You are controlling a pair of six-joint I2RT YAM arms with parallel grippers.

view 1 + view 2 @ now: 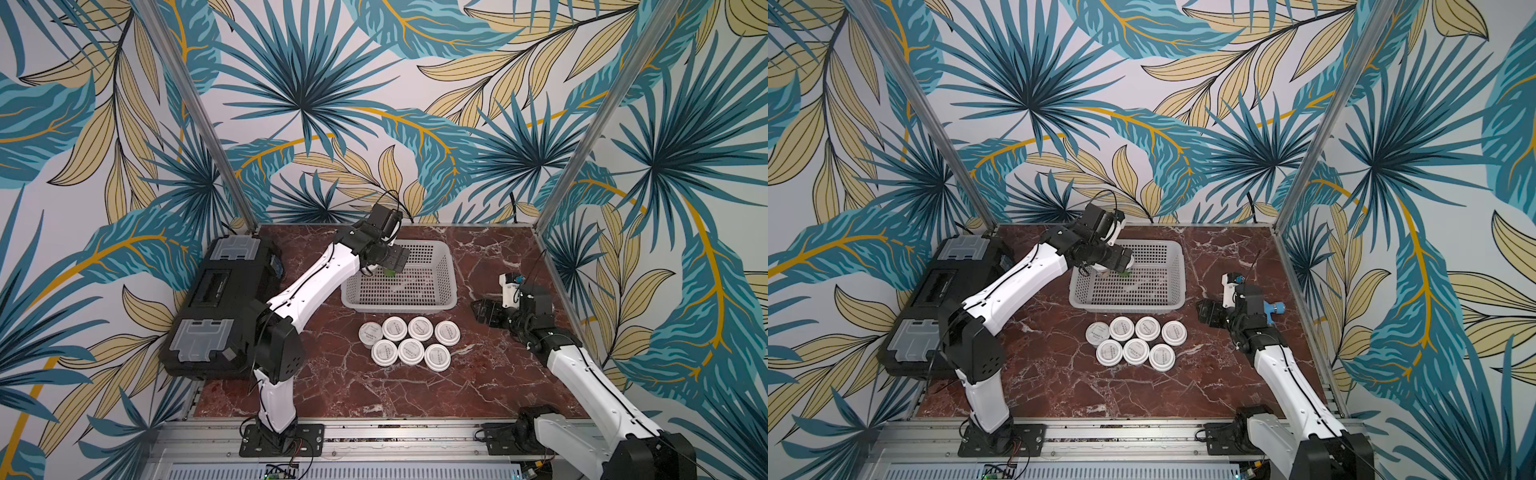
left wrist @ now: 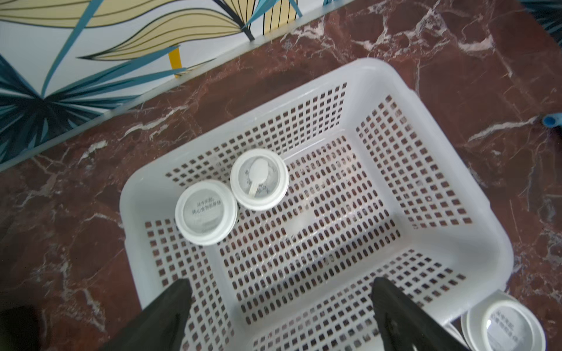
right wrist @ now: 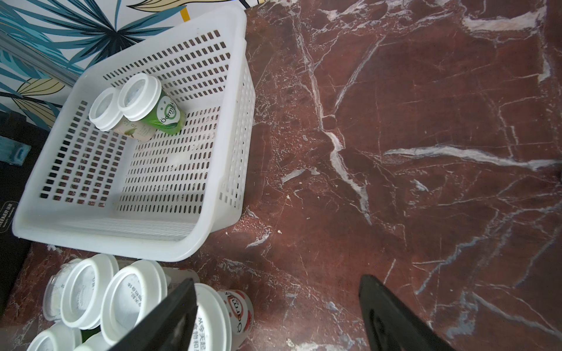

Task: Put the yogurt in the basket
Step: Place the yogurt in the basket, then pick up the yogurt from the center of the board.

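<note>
Left gripper (image 2: 279, 282) spread wide, empty, over basket (image 2: 374, 68). Two yogurt cups (image 2: 259, 180) inside, just ahead of its fingertips. Right gripper (image 3: 277, 279) spread, empty; seven yogurt cups (image 1: 410, 351) clustered on marble table (image 3: 425, 121) beside it.

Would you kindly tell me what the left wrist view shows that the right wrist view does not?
Left wrist only: the left gripper, open and empty above the basket, and one yogurt cup with a white spoon shape under its lid. Right wrist only: the right gripper, open over the marble table, the green label on a basket cup's side, most of the cluster of yogurt cups beside the basket, and the black case. Both: the basket holding two yogurt cups together in one corner, plus at least one cup outside.
</note>
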